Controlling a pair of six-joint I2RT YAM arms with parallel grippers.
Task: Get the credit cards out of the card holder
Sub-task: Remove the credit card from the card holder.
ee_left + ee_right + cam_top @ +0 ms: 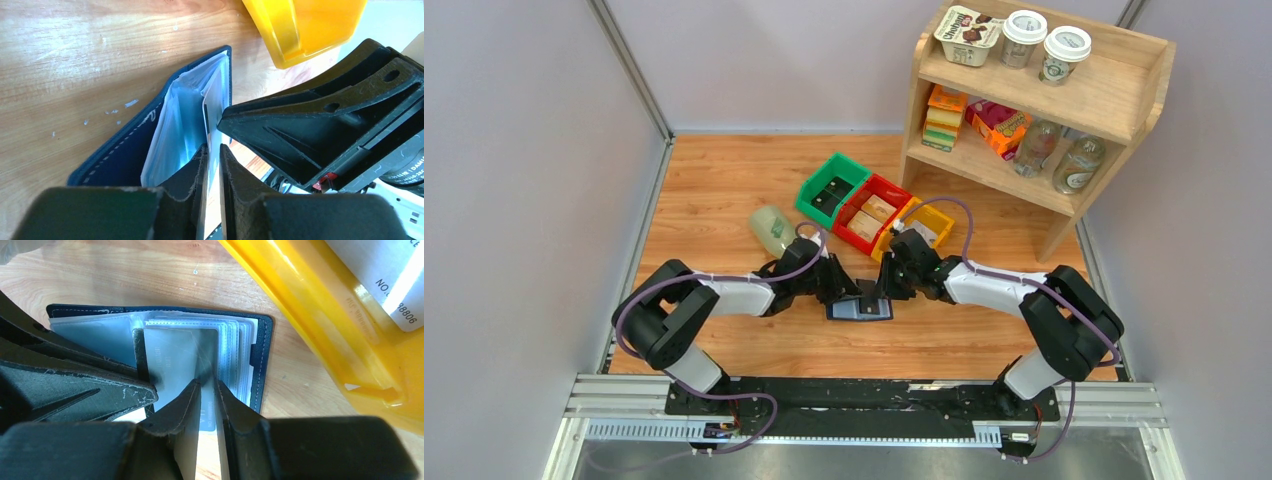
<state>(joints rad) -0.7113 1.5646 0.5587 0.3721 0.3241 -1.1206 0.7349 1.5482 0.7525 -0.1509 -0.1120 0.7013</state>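
The navy card holder [859, 308] lies open on the wood between both grippers. In the left wrist view its pale sleeves [175, 130] fan up, and my left gripper [212, 162] is shut on a thin pale leaf of the holder. In the right wrist view a grey-blue credit card [172, 357] sticks partly out of the sleeves of the holder [262, 360]. My right gripper [207, 385] is still part open, with the card's raised edge between its tips. The right gripper also shows in the left wrist view [320, 125], touching the same leaf. Further cards are hidden in the sleeves.
A yellow bin [924, 225] stands just behind the holder, close to the right gripper [320, 320]. Red [874, 210] and green [831, 187] bins sit beside it. A pale bottle [771, 230] lies to the left. A wooden shelf [1044, 110] stands at the back right.
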